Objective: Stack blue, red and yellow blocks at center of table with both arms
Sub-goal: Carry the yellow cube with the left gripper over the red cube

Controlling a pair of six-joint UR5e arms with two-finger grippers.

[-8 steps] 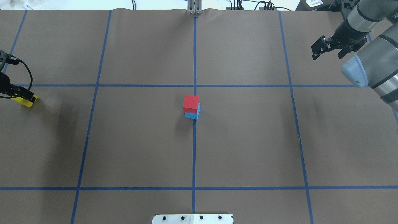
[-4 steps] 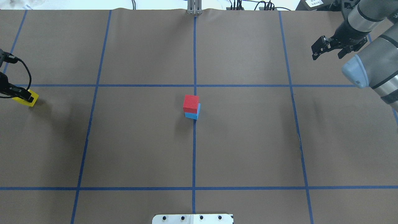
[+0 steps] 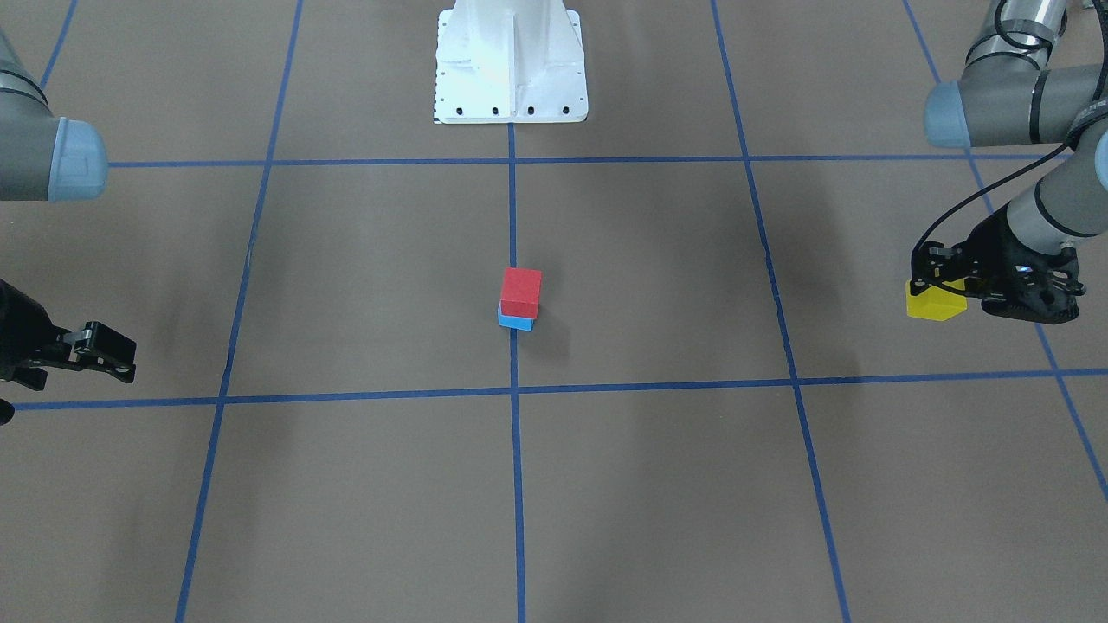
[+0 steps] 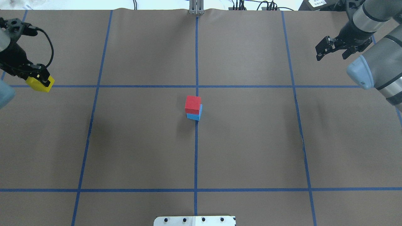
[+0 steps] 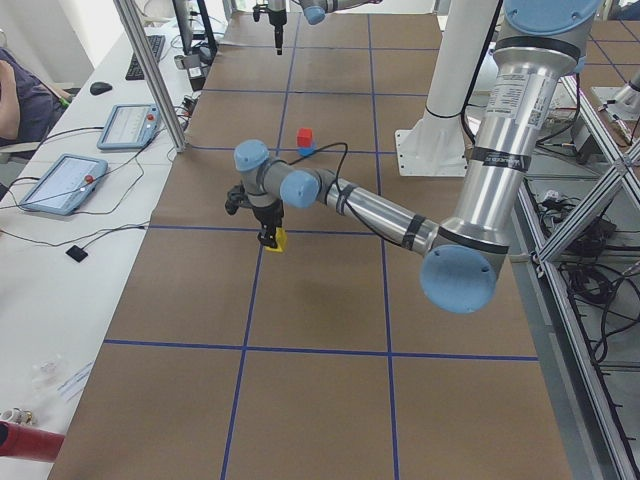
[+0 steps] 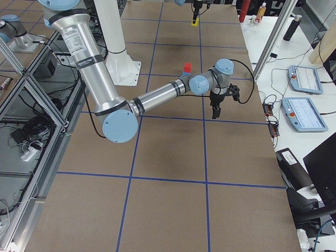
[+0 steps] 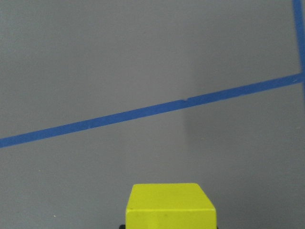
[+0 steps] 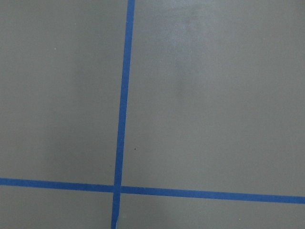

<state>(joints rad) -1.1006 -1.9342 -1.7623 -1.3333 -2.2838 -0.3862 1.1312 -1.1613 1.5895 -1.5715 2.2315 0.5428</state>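
Note:
A red block [image 4: 192,104] sits on a blue block [image 4: 195,116] at the table's centre, slightly offset; the pair also shows in the front view [image 3: 520,292]. My left gripper [image 4: 38,79] is shut on a yellow block [image 4: 40,84] and holds it above the table at the far left. The yellow block also shows in the front view [image 3: 933,303], the exterior left view [image 5: 279,240] and the left wrist view [image 7: 170,205]. My right gripper [image 4: 332,52] is open and empty at the far right, well away from the stack.
Blue tape lines [image 4: 196,62] divide the brown table into a grid. The robot's white base plate [image 4: 194,220] is at the near edge. Control tablets [image 5: 60,182] and a metal post [image 5: 150,75] stand beside the table's far side.
My left gripper has lifted the yellow block and carried it toward the centre. The right arm has hardly moved.

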